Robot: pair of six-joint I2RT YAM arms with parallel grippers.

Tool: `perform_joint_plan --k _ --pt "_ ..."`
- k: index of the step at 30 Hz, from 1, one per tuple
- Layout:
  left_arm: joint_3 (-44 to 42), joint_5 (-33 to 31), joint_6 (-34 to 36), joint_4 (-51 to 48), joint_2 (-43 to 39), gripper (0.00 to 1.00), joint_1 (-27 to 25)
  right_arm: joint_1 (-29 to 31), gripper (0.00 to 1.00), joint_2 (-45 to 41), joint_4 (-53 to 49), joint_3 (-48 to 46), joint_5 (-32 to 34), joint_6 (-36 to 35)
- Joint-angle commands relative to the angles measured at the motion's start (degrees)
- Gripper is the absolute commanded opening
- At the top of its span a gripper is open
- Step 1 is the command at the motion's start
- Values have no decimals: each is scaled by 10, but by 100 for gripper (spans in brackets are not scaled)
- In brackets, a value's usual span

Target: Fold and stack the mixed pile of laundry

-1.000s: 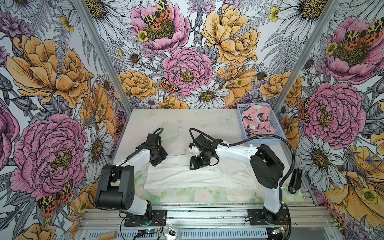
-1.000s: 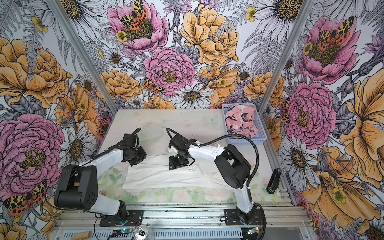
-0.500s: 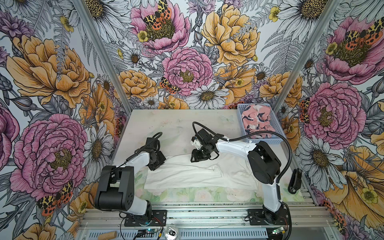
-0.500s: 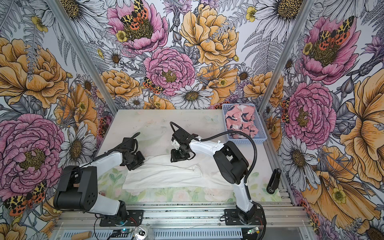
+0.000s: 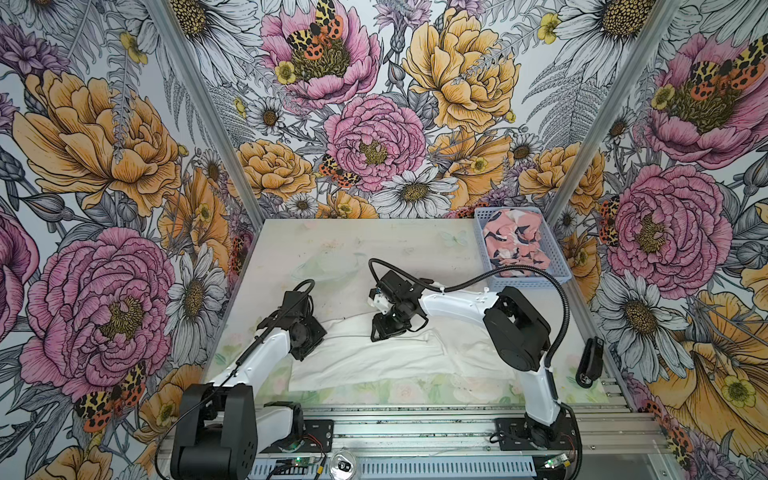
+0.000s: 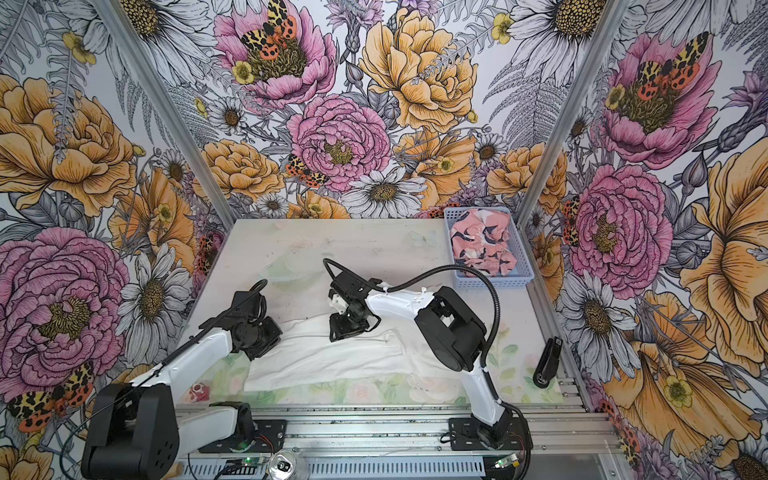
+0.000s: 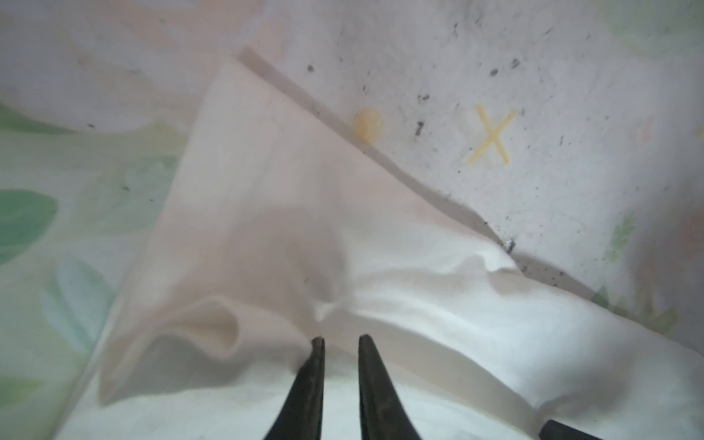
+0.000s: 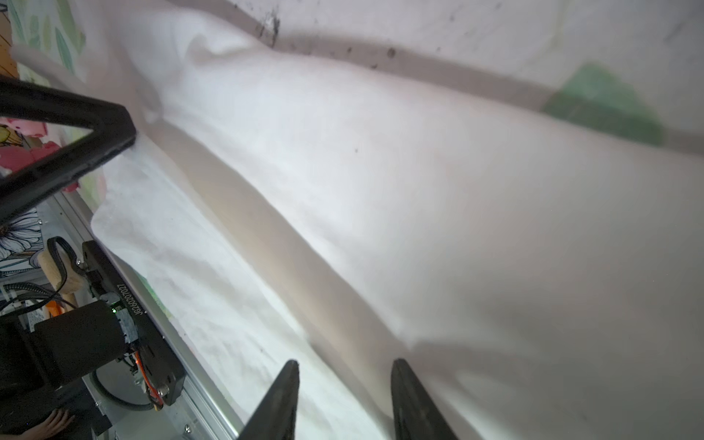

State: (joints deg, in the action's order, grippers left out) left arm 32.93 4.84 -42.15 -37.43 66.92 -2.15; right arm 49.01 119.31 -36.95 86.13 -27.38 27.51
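White garment [image 5: 374, 361] is lying spread across the table [image 5: 374, 249], well apart from the basket [image 5: 525, 282] and nearer the arm bases than the basket is. Pink garment [image 5: 515, 241], blotched with navy and white, is sitting crumpled inside the basket, filling most of it.

In both top views the left arm is reaching forward from its base with its white link slanting up and its black wrist bending down over the corner of the white garment farthest from the basket. Its left gripper [image 7: 341, 341] is keeping its jaws narrow and is pinching the cloth, which is puckering into soft folds right at the dark, tapering fingertips [image 7: 318, 354]. The right arm is folding at its black elbow, which is hanging below the basket in these views, and is stretching its white forearm away from the basket. It is pointing the right gripper [image 5: 384, 332] down at the garment's far edge. In the right wrist view those jaws are standing partly apart with a ridge of cloth running in between them; I cannot tell whether they are gripping it.

The white fabric is looking thin, matte and faintly wrinkled, with one layer doubling over another. The basket is showing pale blue perforated plastic walls and a rectangular shape. The table surface is looking pale, scuffed and speckled.
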Motion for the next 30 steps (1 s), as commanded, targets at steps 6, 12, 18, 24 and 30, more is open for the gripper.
perform_joint_plan --k 6,12,18,24,30 --pt "21 -14 9 -11 -3 20 30 31 42 -8 -5 5 -36 -2" --pt "55 -10 27 8 26 20 36 31 42 -6 -8 19 -26 -3" --pt "88 -4 34 18 65 20 22 41 42 10 -12 28 -36 -8" --pt "84 -6 31 19 71 20 13 40 42 9 -11 45 -2 -6" --pt "55 -4 31 18 82 20 12 30 42 33 -11 86 15 -10"
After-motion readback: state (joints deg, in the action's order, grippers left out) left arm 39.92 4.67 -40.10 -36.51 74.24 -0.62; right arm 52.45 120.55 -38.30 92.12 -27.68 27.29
